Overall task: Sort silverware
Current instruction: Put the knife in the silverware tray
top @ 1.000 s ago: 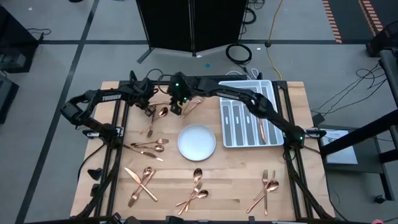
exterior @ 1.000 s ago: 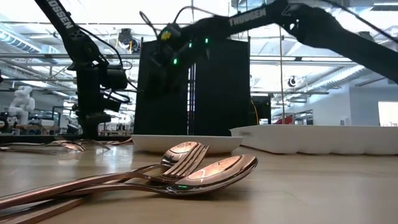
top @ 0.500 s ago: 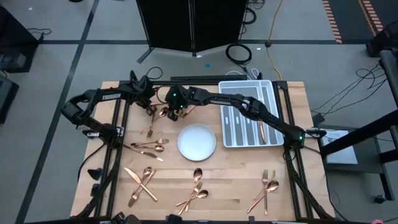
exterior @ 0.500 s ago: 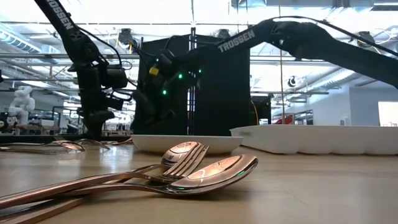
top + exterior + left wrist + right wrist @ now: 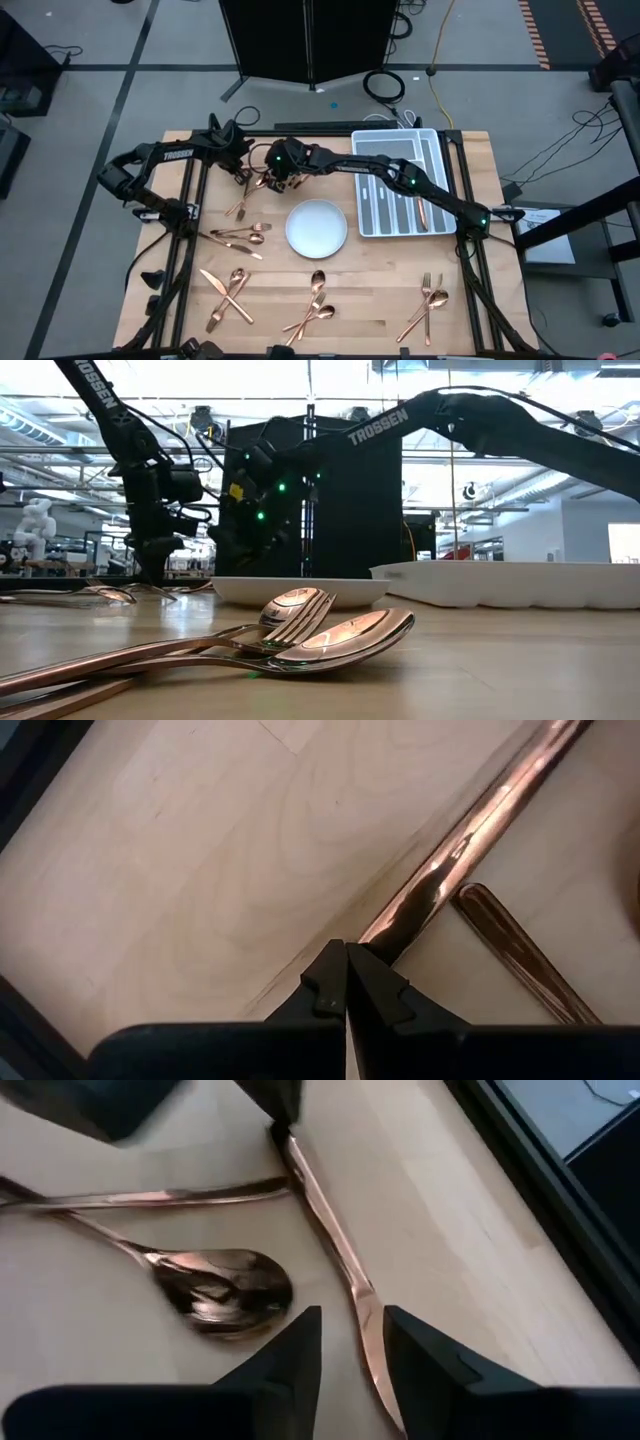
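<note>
My right gripper (image 5: 350,1342): fingers parted, astride a knife (image 5: 335,1245)
My left gripper (image 5: 346,978): clenched on that knife's handle
Spoon (image 5: 215,1285): beside the knife

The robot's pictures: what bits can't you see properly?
- Left wrist view: the left pincer is shut on a copper handle; the picture's edge cuts off its head, so fork, knife or spoon is unknown.
- High view: the right arm covers the cutlery under the right pincer.
- Low view: the white tray wall hides what lies inside.
</note>
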Controlling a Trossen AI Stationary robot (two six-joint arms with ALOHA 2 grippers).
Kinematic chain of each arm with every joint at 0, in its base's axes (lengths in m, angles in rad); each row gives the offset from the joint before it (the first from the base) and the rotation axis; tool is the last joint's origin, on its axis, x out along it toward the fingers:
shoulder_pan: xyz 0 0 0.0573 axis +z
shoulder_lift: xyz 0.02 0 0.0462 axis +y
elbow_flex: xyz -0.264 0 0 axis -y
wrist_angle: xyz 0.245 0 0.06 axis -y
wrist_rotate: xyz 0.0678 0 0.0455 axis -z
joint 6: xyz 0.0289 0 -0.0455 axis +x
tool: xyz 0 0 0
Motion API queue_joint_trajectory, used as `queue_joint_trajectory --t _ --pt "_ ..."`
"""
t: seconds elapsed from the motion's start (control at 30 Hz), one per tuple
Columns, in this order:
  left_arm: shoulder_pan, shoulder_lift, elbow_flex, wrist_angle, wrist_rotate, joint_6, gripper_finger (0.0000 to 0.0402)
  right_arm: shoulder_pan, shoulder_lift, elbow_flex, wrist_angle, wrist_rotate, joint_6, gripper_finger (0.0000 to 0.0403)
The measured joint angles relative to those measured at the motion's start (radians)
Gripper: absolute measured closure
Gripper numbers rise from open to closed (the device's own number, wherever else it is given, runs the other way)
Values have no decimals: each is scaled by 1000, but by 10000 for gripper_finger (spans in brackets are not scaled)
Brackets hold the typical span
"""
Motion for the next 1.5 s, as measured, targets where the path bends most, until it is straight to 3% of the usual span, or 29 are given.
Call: queue_joint_trajectory --t 0.13,0.4,0.63,0.97,1.5 --pt "0 2 -1 5 -7 0 401 3 -13 63 -107 -4 -38 303" --pt "0 2 -1 4 -9 -4 401 -57 -48 54 -183 -10 -171 303" --pt "0 1 -1 4 -8 -5 401 -118 -48 53 -206 -225 -79 303" --pt "0 1 -1 4 -9 -5 401 -126 -47 53 -202 -232 65 303" --pt "0 2 32 -29 -9 -5 401 -125 -42 53 -229 -233 -7 303"
